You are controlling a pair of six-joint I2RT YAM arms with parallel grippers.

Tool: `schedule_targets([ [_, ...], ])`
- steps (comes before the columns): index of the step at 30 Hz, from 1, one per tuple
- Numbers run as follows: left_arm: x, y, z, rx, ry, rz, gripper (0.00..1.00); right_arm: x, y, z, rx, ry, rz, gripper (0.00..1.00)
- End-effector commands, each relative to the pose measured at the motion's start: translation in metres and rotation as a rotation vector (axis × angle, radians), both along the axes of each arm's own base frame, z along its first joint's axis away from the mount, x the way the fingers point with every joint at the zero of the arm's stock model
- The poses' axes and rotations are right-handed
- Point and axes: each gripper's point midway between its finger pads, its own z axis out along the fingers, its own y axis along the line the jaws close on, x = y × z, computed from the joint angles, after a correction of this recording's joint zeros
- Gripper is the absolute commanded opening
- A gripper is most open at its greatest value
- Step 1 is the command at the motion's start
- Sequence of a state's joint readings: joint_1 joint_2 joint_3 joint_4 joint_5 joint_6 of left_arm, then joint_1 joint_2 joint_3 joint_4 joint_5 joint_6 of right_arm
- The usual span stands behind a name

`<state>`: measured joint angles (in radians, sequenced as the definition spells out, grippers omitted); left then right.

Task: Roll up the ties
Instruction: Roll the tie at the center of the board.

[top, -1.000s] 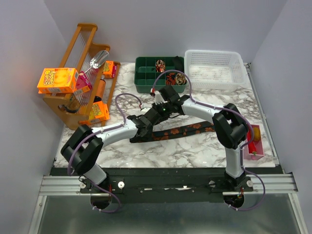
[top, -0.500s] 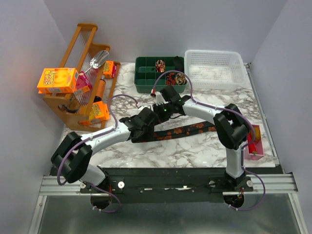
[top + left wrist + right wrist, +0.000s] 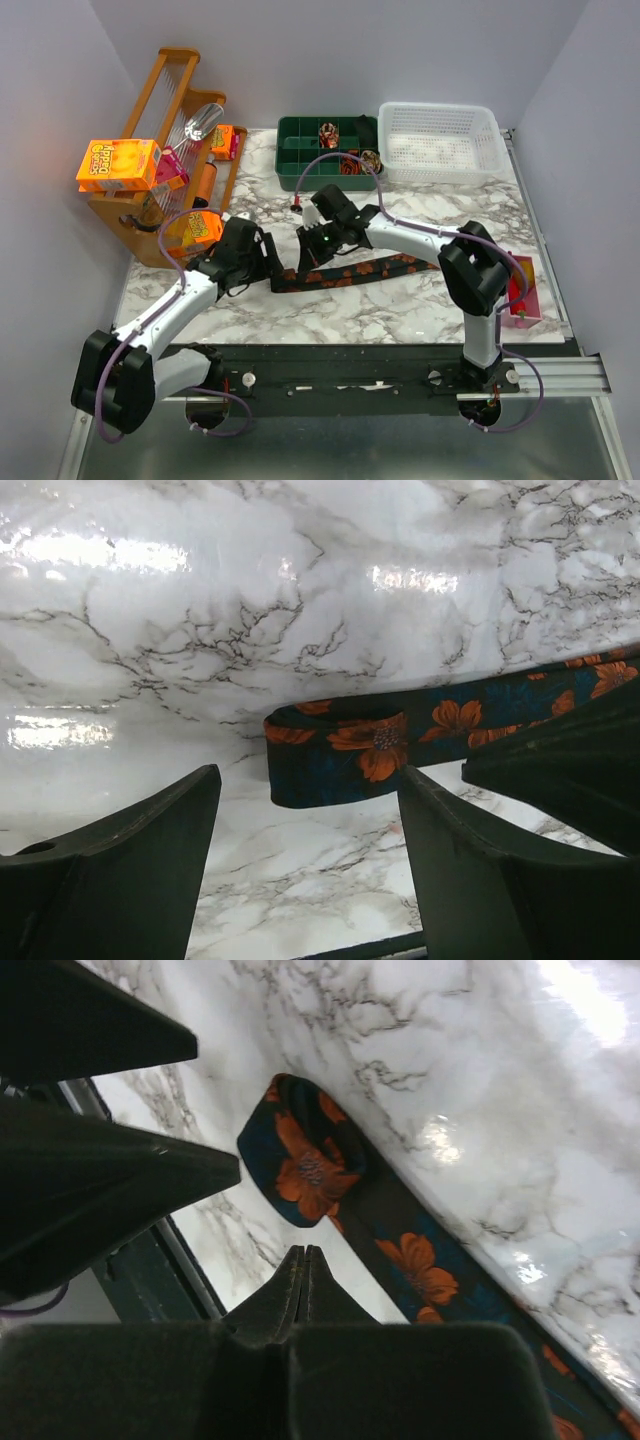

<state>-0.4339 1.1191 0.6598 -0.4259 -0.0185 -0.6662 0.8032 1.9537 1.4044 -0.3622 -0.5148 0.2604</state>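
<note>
Left gripper (image 3: 305, 795) is sliding back left, gaping at the tie (image 3: 370, 745) fold to start rolling | right gripper (image 3: 303, 1255) is moving front left, clenched, empty

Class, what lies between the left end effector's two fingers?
The tie's folded end, on the table, framed by the open left end effector in the left wrist view.

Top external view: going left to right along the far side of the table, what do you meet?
First the wooden rack → green compartment tray → white basket.
</note>
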Motion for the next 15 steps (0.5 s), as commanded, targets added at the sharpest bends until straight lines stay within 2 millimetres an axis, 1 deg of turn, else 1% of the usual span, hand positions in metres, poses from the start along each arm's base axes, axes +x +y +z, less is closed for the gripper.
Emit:
schedule_targets([
  [1,-0.007,-0.007,0.0,-0.144,0.008,-0.031,0.82,-0.01,0.013,0.008,0.024,0.005,0.054,0.0],
  [2,-0.01,-0.005,-0.005,-0.155,0.018,-0.026,0.82,-0.013,0.015,0.003,0.016,0.013,0.06,0.0],
  [4,-0.008,-0.006,-0.003,-0.204,0.004,-0.025,0.82,-0.015,0.019,-0.001,0.013,0.02,0.068,0.0],
  [5,-0.011,-0.005,-0.008,-0.214,0.013,-0.023,0.82,-0.014,0.019,-0.007,0.003,0.028,0.066,0.0],
  [6,-0.008,-0.004,-0.008,-0.226,0.004,-0.015,0.82,-0.012,0.021,-0.007,0.005,0.023,0.064,0.0],
  [9,-0.01,-0.003,-0.011,-0.248,0.004,-0.019,0.82,-0.006,0.022,-0.015,-0.014,0.019,0.052,0.0],
  [11,-0.012,-0.001,-0.016,-0.253,0.011,-0.013,0.82,-0.002,0.026,-0.015,-0.01,0.015,0.05,0.0],
  [15,-0.009,0.002,-0.02,-0.264,0.012,-0.004,0.82,0.002,0.028,-0.026,-0.03,0.021,0.04,0.0],
])
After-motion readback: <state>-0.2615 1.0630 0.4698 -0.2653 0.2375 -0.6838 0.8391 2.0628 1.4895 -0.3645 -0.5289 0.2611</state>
